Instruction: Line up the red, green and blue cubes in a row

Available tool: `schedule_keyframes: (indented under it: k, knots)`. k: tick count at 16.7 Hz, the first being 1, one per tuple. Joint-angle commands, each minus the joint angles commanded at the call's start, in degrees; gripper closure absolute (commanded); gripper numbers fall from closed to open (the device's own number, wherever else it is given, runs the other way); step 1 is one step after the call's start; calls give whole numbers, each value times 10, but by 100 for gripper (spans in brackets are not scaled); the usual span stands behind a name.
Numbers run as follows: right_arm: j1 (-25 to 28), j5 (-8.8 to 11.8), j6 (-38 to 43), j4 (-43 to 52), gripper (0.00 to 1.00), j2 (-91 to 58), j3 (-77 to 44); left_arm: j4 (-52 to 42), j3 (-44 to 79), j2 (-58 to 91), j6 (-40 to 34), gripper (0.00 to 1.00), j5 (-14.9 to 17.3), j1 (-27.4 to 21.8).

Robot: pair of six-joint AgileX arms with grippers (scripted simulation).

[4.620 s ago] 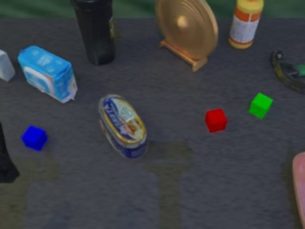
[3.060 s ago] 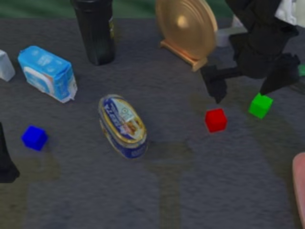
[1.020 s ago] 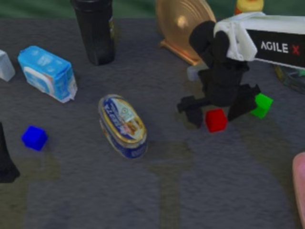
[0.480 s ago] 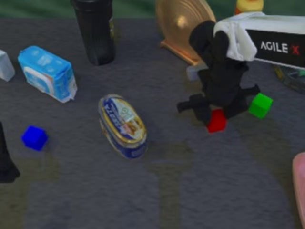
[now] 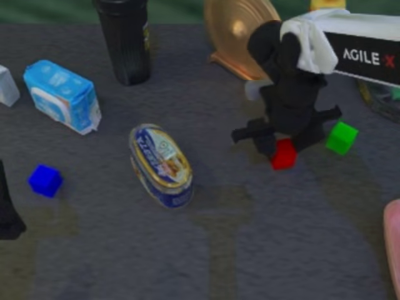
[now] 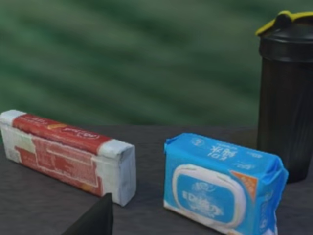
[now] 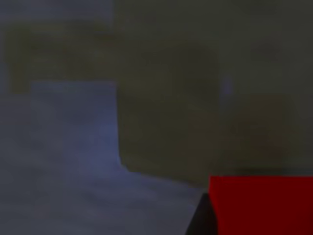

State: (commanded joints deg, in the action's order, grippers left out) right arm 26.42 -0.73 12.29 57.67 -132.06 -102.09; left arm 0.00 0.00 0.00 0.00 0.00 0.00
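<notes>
Right gripper point(image 5: 283, 142) clamped on red cube point(image 5: 284, 154), right of table centre.

Step in hand, as judged: pick-up of the first cube; whether it has left the table point(image 5: 250, 250) cannot be told. Green cube point(image 5: 342, 137) sits near on its right, blue cube point(image 5: 45, 180) well apart at far left beyond the tin point(image 5: 160, 165). Next move calls for carrying red to a row position. Arm reads "AGILE X". Left arm parked at the left edge, claw state not discernible.

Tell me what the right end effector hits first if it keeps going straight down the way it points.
The right end effector points down at the table, with the small bright red cube already between its fingers. It would probably meet the table beneath first, though depth is unclear.
</notes>
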Motion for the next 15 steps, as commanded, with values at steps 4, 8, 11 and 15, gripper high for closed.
schedule_keyframes:
  k: [4,8,11,15]
  knots:
    - [2,0,0,86,100,20,-59,0,0,0,0,0,0,0]
    - [3,1,-1,114,100,31,-81,0,0,0,0,0,0,0]
    - [1,1,2,113,100,28,-81,0,0,0,0,0,0,0]
    - [47,-1,65,137,100,6,-124,0,0,0,0,0,0,0]
